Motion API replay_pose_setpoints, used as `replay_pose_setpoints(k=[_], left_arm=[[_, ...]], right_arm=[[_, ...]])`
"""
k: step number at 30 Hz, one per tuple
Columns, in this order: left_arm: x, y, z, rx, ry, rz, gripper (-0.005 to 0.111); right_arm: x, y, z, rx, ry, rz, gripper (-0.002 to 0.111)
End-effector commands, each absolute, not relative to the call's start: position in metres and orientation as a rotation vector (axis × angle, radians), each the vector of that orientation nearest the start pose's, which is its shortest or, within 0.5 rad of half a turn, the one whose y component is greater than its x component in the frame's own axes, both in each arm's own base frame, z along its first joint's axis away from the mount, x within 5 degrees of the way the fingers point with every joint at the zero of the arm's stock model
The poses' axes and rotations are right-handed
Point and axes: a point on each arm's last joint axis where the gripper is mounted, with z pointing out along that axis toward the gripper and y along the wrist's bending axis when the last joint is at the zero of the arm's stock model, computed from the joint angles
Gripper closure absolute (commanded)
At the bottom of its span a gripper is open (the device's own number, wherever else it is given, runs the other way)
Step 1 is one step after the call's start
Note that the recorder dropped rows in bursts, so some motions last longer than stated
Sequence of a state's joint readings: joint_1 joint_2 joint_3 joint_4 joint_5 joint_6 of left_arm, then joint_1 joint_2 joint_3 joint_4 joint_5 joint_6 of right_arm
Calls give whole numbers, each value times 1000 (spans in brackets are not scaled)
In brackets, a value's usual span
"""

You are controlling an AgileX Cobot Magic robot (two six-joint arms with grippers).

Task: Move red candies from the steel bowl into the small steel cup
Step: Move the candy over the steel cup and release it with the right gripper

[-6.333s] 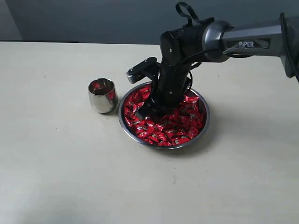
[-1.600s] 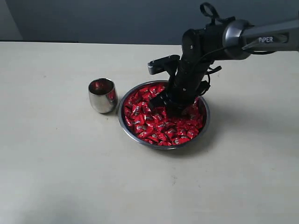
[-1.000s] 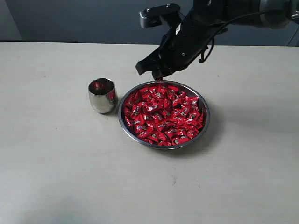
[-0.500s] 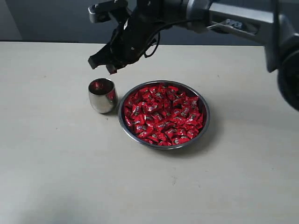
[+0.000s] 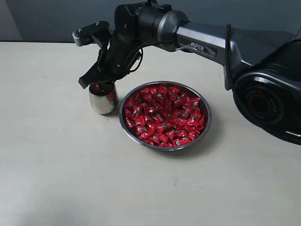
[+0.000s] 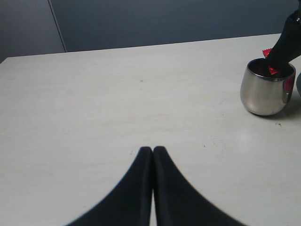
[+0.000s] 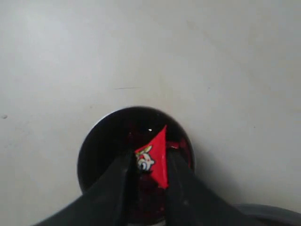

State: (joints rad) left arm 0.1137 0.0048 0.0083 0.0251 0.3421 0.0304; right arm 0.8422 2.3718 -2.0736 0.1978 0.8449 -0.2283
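The steel bowl (image 5: 204, 123) sits mid-table, heaped with red candies (image 5: 164, 115). To its left stands the small steel cup (image 5: 103, 99), also in the left wrist view (image 6: 265, 89), with red showing inside it. My right gripper (image 5: 96, 84) reaches across and hangs right over the cup's mouth. In the right wrist view that gripper (image 7: 151, 157) is shut on one red candy (image 7: 156, 157) with a small white mark, directly above the cup's dark opening (image 7: 101, 146). My left gripper (image 6: 153, 149) is shut with nothing in it, high over bare table away from the cup.
The right arm (image 5: 207, 40) stretches across from the right, above the far side of the bowl. The pale tabletop (image 5: 70, 179) spreads around the cup and bowl. A dark wall (image 5: 47, 19) runs behind the table's far edge.
The right gripper rose out of the bowl with a candy, swung left across the table, and now has come down over the cup. Bowl and cup have not moved.
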Motion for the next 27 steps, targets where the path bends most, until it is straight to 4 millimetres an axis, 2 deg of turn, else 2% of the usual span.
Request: replay_pose_setpoints(k=[1, 24, 27], left_arm=[[53, 7, 183, -55, 1822, 124, 106], [53, 7, 183, -55, 1822, 124, 106], [53, 7, 183, -55, 1822, 124, 106]], right_arm=[[342, 399, 186, -1256, 2343, 431, 108], [342, 398, 186, -1251, 2351, 432, 108], [342, 398, 186, -1251, 2354, 432, 98]])
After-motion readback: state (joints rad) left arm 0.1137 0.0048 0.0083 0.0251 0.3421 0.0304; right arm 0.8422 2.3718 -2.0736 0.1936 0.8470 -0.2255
